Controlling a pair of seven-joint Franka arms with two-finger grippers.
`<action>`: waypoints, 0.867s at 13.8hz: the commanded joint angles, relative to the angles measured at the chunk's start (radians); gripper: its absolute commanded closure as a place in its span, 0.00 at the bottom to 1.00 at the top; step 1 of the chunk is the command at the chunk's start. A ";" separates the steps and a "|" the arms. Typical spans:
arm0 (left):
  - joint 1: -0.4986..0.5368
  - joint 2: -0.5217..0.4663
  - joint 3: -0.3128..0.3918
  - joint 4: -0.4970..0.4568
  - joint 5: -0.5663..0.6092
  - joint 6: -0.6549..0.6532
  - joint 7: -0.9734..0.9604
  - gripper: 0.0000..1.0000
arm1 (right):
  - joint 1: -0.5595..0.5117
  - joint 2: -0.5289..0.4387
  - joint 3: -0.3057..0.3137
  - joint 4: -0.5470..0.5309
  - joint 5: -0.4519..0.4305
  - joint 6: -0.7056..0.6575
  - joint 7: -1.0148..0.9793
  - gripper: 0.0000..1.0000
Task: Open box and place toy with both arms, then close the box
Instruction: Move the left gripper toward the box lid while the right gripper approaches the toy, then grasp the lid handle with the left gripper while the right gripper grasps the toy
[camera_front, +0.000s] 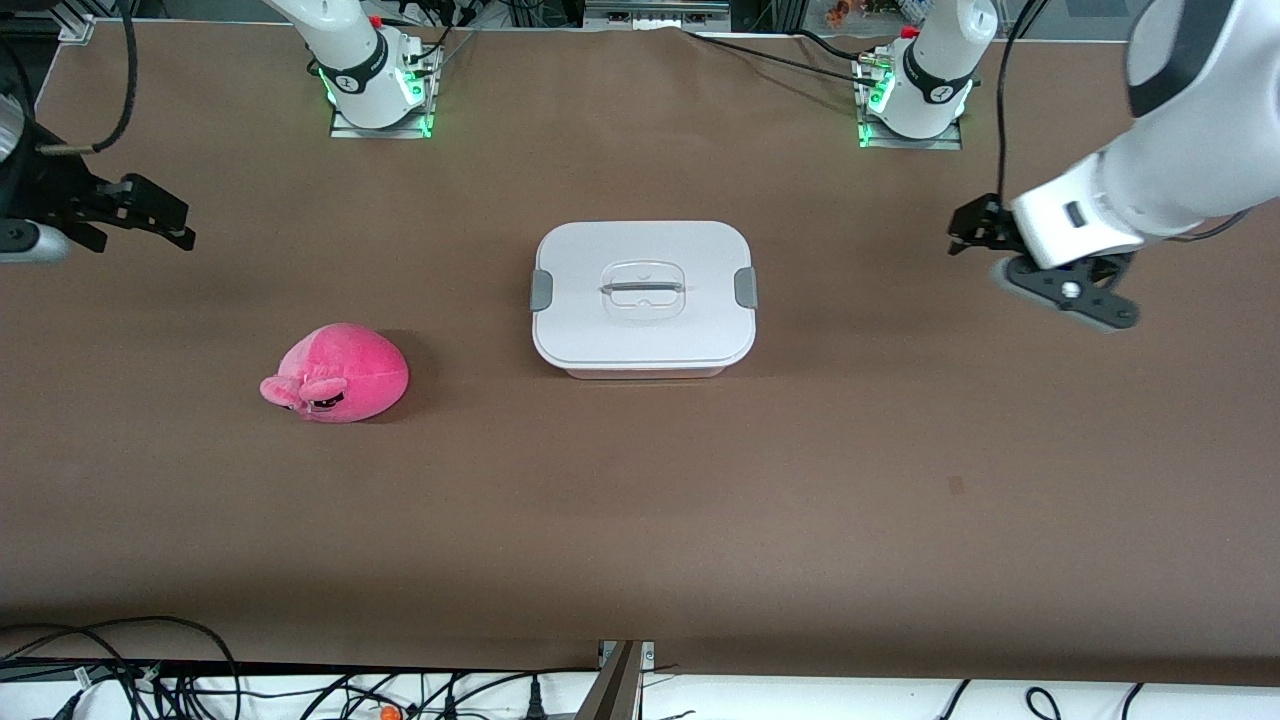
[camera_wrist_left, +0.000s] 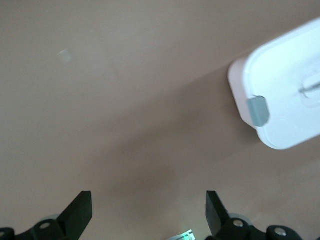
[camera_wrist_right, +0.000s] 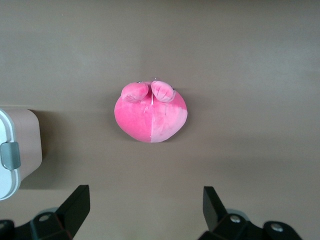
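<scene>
Closed box (camera_front: 644, 298) sits flat on the brown surface (camera_front: 640, 520) about midway between the two arms' ends, white lid (camera_front: 690, 330) on, grey side clips (camera_front: 745, 288) down at both short ends, clear recessed handle (camera_front: 642, 288) at the lid's centre. Pink plush toy (camera_front: 337, 373) lies on the surface toward the right arm's end, a little nearer the front camera than the box and well apart from it, pink ears and dark-eyed face turned toward the front camera. Right end effector (camera_front: 165, 215) hangs in the air over bare surface at the right arm's end, fingers (camera_wrist_right: 75, 207) spread wide and grasping nothing; in the right wrist view the toy (camera_wrist_right: 151, 111) shows centred between and ahead of the fingers, clear of both, with a corner of the box (camera_wrist_right: 17, 150) at the edge. Left end effector (camera_front: 965, 228) hangs over bare surface at the left arm's end, well apart from the box, fingers (camera_wrist_left: 80, 212) likewise spread and empty; in the left wrist view one clipped end of the box (camera_wrist_left: 280, 95) shows off to one side, not between the fingers.
</scene>
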 joint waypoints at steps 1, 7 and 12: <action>-0.086 0.103 -0.043 0.113 -0.054 -0.017 0.068 0.00 | 0.001 0.105 0.012 0.031 -0.001 -0.006 -0.015 0.00; -0.326 0.290 -0.078 0.114 -0.070 0.226 0.339 0.00 | 0.015 0.213 0.017 0.022 0.002 0.052 -0.040 0.00; -0.400 0.387 -0.080 0.047 -0.021 0.501 0.495 0.00 | 0.016 0.276 0.017 -0.085 0.006 0.223 -0.100 0.00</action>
